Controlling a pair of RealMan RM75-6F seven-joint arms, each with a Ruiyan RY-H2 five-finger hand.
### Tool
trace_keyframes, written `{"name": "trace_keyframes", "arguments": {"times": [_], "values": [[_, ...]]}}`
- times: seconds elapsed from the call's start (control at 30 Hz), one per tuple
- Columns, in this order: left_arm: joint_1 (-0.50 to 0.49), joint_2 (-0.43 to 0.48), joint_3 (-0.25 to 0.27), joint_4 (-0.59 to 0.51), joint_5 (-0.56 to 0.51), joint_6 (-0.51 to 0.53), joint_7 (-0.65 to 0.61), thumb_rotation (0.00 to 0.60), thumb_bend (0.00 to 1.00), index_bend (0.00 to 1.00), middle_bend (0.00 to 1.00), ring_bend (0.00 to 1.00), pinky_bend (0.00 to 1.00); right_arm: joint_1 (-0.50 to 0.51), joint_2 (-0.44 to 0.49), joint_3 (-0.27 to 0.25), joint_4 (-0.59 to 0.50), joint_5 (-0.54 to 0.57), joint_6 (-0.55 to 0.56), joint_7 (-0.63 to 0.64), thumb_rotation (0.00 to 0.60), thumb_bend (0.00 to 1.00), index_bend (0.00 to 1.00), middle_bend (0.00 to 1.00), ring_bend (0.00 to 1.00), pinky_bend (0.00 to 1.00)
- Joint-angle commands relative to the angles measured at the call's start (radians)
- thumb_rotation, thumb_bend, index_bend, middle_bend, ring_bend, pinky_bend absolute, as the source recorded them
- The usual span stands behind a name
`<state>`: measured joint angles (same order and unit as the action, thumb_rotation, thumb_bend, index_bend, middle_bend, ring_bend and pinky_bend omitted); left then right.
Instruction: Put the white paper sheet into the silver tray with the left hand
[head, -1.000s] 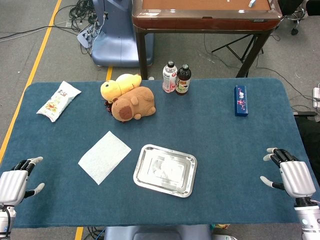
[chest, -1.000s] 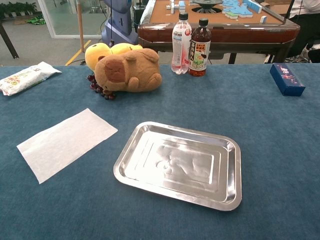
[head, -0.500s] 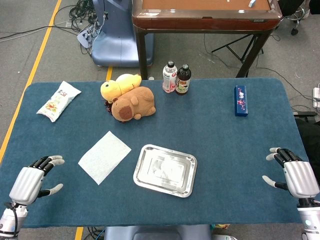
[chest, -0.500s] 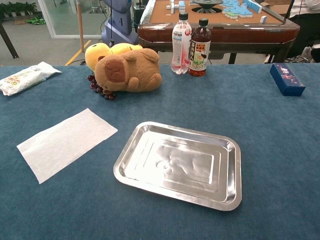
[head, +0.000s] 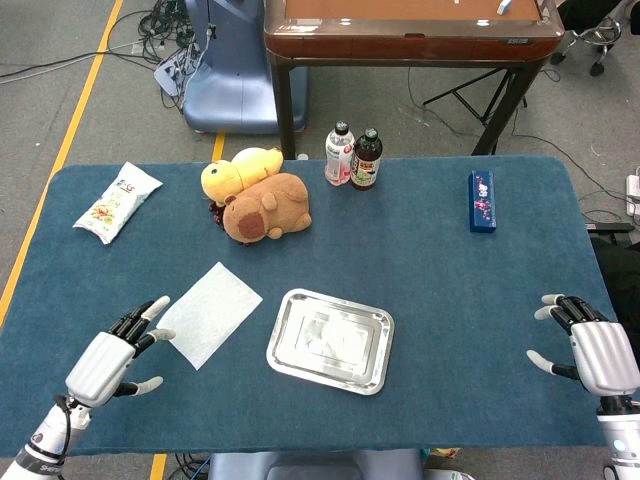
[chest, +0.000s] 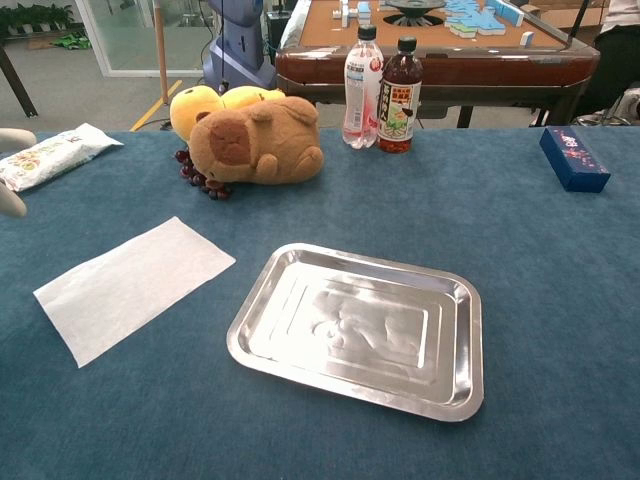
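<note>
The white paper sheet (head: 210, 312) (chest: 135, 285) lies flat on the blue table cloth, left of the silver tray (head: 290, 352) (chest: 255, 315), which holds nothing. My left hand (head: 108, 358) hovers near the table's front left, fingers spread and empty, its fingertips close to the sheet's left corner. In the chest view only two pale fingertips (chest: 12, 205) of it show at the left edge. My right hand (head: 592, 350) stays open and empty at the far right, well away from the tray.
Behind the sheet lie a brown and a yellow plush toy (head: 258, 195). Two bottles (head: 353, 157) stand at the back middle. A snack bag (head: 117, 201) lies at the back left and a blue box (head: 482, 200) at the back right. A wooden table (head: 410, 30) stands beyond.
My left hand has moved from the front left corner rightward and forward toward the sheet, and its fingertips now enter the chest view. The right hand has barely shifted.
</note>
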<state>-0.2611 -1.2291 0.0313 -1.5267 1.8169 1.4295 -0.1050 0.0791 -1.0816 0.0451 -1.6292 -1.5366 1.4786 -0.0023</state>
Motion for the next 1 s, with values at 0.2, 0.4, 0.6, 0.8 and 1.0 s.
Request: {"name": "trace_keyframes", "arguments": {"times": [0.2, 0.4, 0.6, 0.8, 1.0], "values": [[-0.036, -0.055, 0.008, -0.011, -0.008, -0.062, 0.055, 0.6, 0.06, 0.35, 0.0, 0.0, 0.15, 0.0, 0.0, 0.0, 0.001, 0.0, -0.002, 0.002, 0.6, 0.09, 0.41, 0.3, 0.24, 0.44], [-0.066, -0.067, 0.015, -0.021, -0.033, -0.13, 0.097, 0.6, 0.06, 0.36, 0.0, 0.0, 0.14, 0.001, 0.002, 0.001, 0.002, 0.003, -0.003, 0.008, 0.6, 0.09, 0.41, 0.3, 0.24, 0.44], [-0.086, -0.128, 0.0, 0.05, -0.028, -0.128, 0.154, 0.6, 0.06, 0.4, 0.0, 0.0, 0.14, 0.0, 0.003, 0.0, 0.003, 0.0, -0.001, 0.009, 0.6, 0.09, 0.41, 0.31, 0.24, 0.44], [-0.115, -0.169, -0.006, 0.115, -0.029, -0.143, 0.158, 0.6, 0.06, 0.42, 0.0, 0.0, 0.14, 0.001, 0.001, -0.002, 0.001, -0.001, -0.005, 0.001, 0.6, 0.09, 0.41, 0.31, 0.24, 0.44], [-0.137, -0.193, -0.005, 0.165, -0.05, -0.168, 0.144, 0.6, 0.06, 0.45, 0.0, 0.0, 0.14, 0.001, 0.002, -0.001, 0.003, 0.002, -0.006, 0.005, 0.6, 0.09, 0.41, 0.31, 0.24, 0.44]]}}
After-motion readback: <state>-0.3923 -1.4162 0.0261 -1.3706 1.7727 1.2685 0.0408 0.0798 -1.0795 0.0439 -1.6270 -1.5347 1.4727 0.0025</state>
